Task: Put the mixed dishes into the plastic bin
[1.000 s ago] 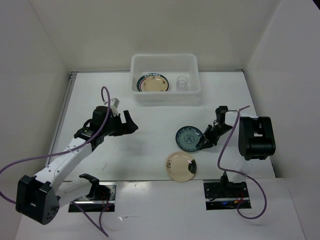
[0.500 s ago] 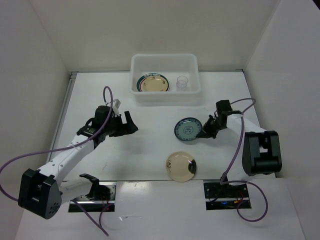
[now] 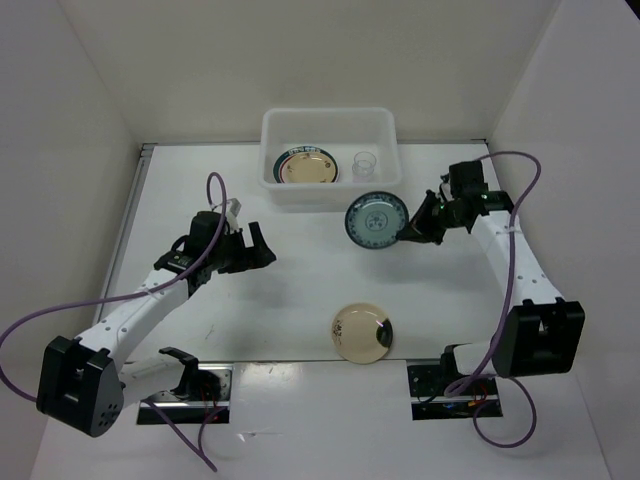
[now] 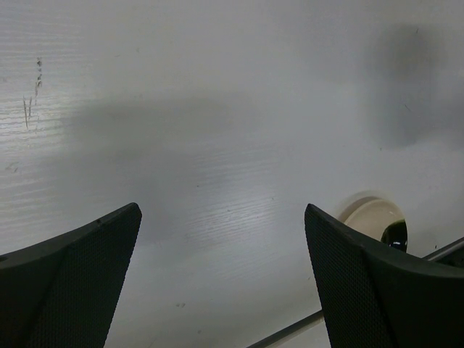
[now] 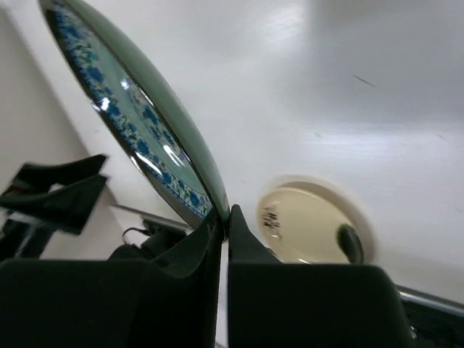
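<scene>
My right gripper (image 3: 409, 231) is shut on the rim of the teal patterned plate (image 3: 374, 220) and holds it tilted in the air, just in front of the plastic bin (image 3: 330, 190); the right wrist view shows the plate (image 5: 138, 123) edge-on between the jaws. The bin holds a plate with a dark rim (image 3: 305, 167) and a clear glass cup (image 3: 364, 165). A cream plate (image 3: 361, 332) lies on the table near the front edge; it also shows in the left wrist view (image 4: 372, 215) and the right wrist view (image 5: 308, 225). My left gripper (image 3: 262, 242) is open and empty over bare table at the left.
White walls close in the table on three sides. The arms' base plates (image 3: 448, 382) sit at the near edge. Purple cables (image 3: 510, 250) loop off both arms.
My right gripper has lifted the teal plate off the table and carried it up and back toward the bin, tilting it. The left arm has hardly moved.
</scene>
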